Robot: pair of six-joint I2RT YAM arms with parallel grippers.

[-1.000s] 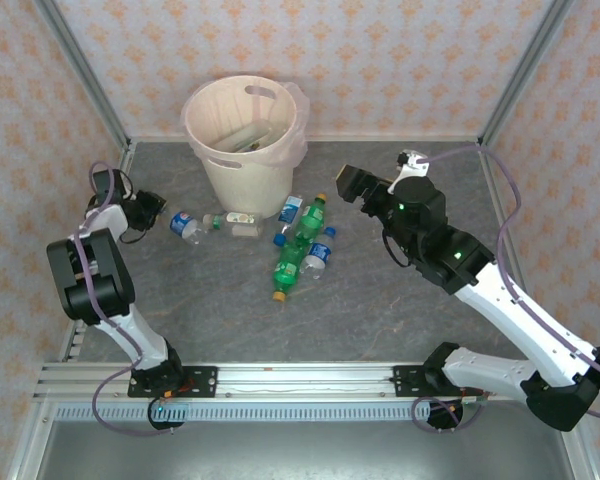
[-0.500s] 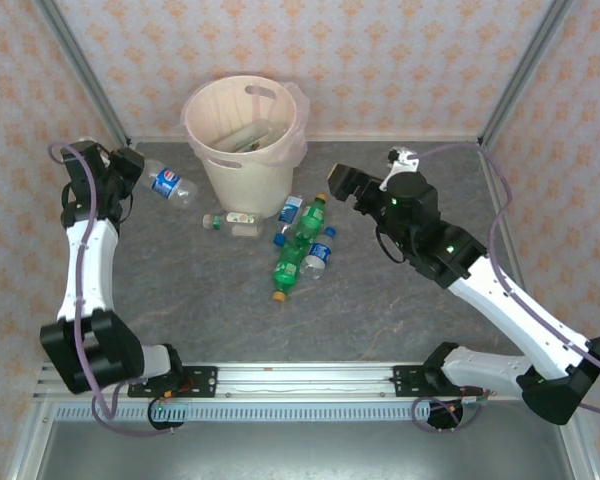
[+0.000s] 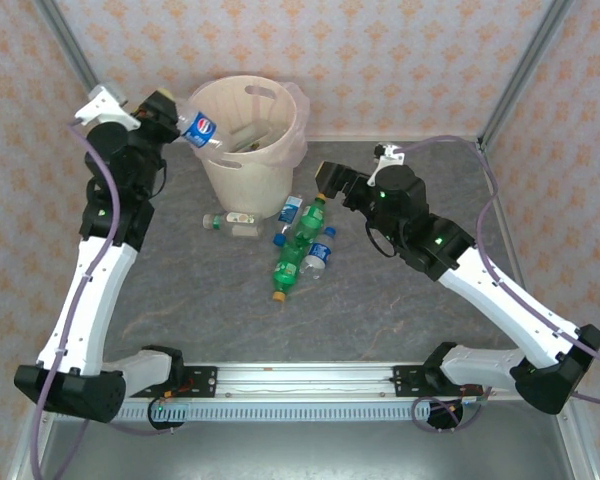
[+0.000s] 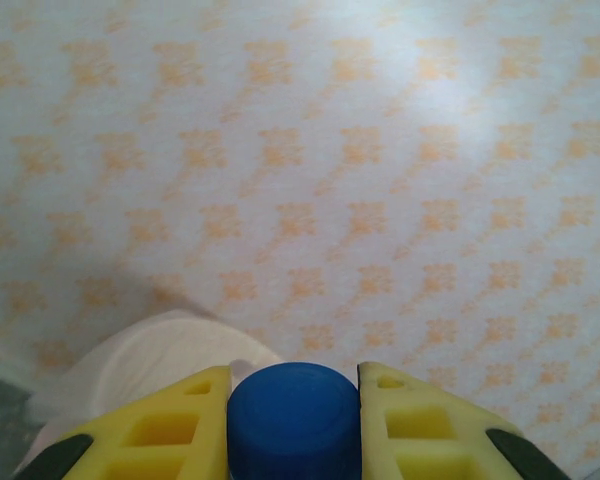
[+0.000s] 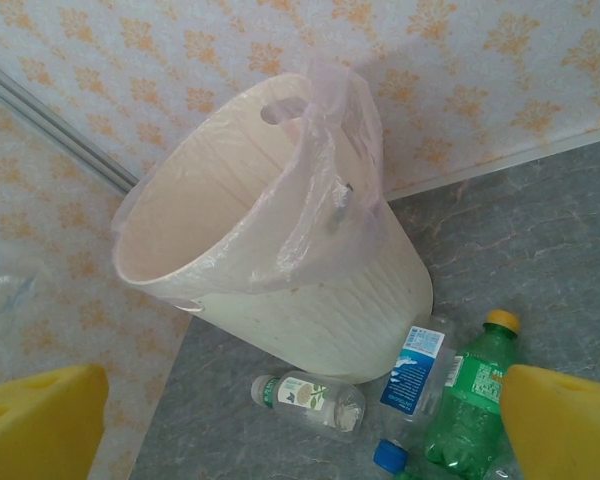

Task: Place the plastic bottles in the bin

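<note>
Left jaws have raised a pinched bottle (image 3: 202, 130) seemingly over the bin (image 3: 246, 182); right jaws are spread.

Matt ribbed plastic bin (image 5: 310, 300), thin glossy liner (image 5: 325, 215).

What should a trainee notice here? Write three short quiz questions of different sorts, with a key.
1. True or false: the left fingers grip a blue-capped bottle.
2. The right fingers are: A open and empty; B shut on a can; C shut on a cloth.
3. What cap colour has the green bottle nearest the bin?
Key: 1 true; 2 A; 3 yellow.
</note>
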